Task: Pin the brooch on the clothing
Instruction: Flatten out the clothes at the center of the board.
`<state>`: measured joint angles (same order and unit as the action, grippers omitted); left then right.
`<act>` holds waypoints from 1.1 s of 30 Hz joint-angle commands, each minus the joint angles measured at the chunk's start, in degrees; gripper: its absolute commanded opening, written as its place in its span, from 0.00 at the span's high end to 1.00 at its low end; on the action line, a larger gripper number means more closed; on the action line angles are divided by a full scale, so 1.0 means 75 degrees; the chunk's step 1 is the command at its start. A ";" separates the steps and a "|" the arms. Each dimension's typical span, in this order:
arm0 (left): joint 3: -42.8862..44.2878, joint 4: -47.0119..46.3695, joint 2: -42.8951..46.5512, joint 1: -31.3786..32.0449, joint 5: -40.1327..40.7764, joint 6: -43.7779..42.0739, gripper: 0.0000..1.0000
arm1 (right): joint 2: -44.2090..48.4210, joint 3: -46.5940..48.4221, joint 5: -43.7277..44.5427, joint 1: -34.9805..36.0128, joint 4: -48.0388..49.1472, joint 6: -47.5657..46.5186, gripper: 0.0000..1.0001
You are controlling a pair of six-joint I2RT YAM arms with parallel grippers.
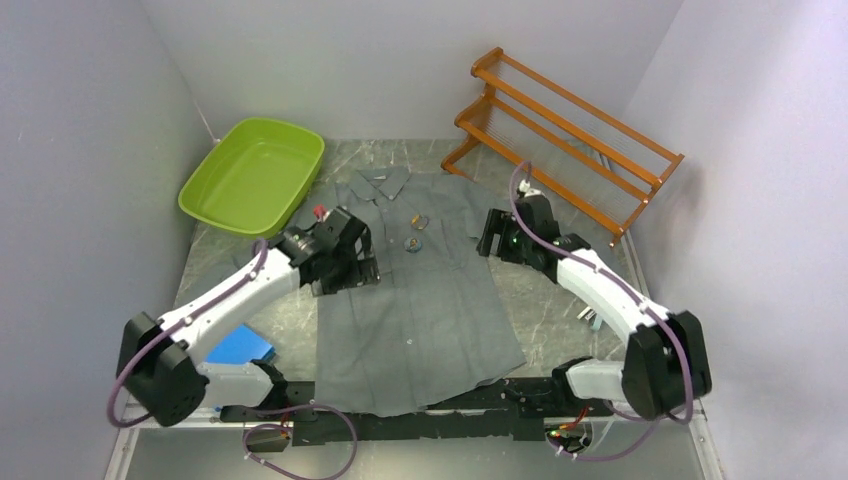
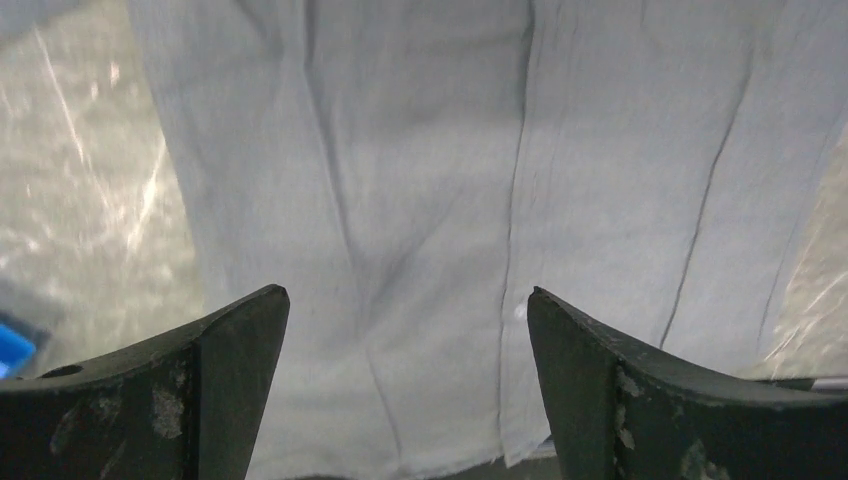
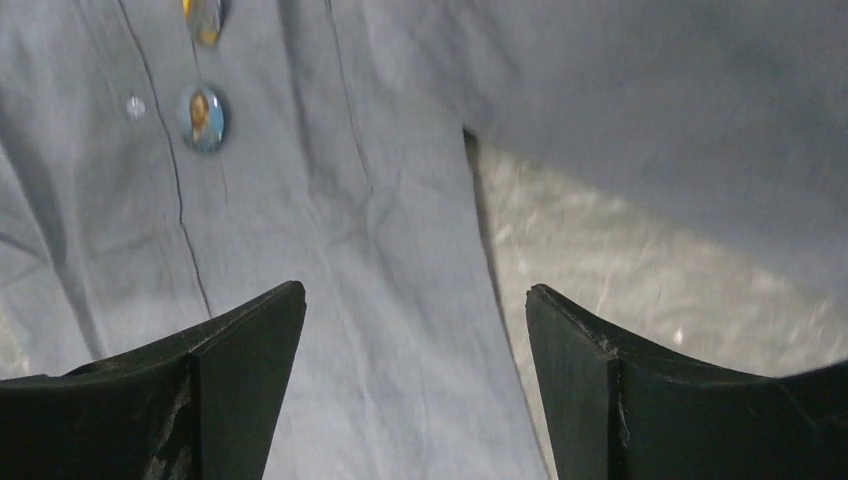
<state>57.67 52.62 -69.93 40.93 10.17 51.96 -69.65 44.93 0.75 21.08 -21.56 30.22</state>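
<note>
The dark-grey shirt [image 1: 420, 310] lies flat on the table, collar at the far end. A round brooch [image 1: 413, 243] with a small portrait rests on its chest by the placket, and a second small gold-toned piece [image 1: 419, 220] lies just beyond it. In the right wrist view the brooch [image 3: 202, 117] sits beside a pale button [image 3: 135, 106]. My left gripper [image 1: 348, 272] hovers open and empty over the shirt's left edge; it shows cloth [image 2: 430, 180] and the table. My right gripper [image 1: 490, 238] is open and empty above the shirt's right sleeve and side [image 3: 400, 200].
A green plastic tub [image 1: 255, 175] stands at the back left. A wooden rack [image 1: 560, 130] stands at the back right. A blue flat object [image 1: 240, 348] lies by the left arm's base. The marbled table [image 1: 560, 300] shows on both sides of the shirt.
</note>
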 commanded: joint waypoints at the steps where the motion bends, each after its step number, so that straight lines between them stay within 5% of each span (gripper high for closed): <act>1: 0.0822 -0.1065 -0.0878 -0.0975 -0.0679 -0.1667 0.05 | -0.1125 0.0939 -0.0249 -0.0318 0.0555 -0.0746 0.13; 7: 0.2016 -0.2184 -0.2807 -0.2174 -0.1005 -0.2687 0.05 | -0.2680 0.1997 -0.0339 -0.0367 0.1188 -0.1157 0.01; 16: 0.3428 -0.2617 -0.5234 -0.3145 -0.1607 -0.3429 0.05 | -0.4656 0.3219 0.0253 -0.0657 0.1214 -0.0957 0.00; 25: 0.1815 -0.3489 -0.3476 -0.3397 -0.2216 -0.3355 0.05 | -0.5491 0.3472 -0.0038 -0.1541 0.1375 -0.0890 0.00; 33: -0.0328 -0.4411 -0.1056 -0.3958 -0.2584 -0.3092 0.05 | -0.4582 0.3120 -0.0870 -0.1422 0.1829 -0.1053 0.00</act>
<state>61.04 24.71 -84.75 14.04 -6.52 27.73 -109.65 69.60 -2.15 10.09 -11.94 23.38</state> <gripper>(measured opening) 0.947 0.997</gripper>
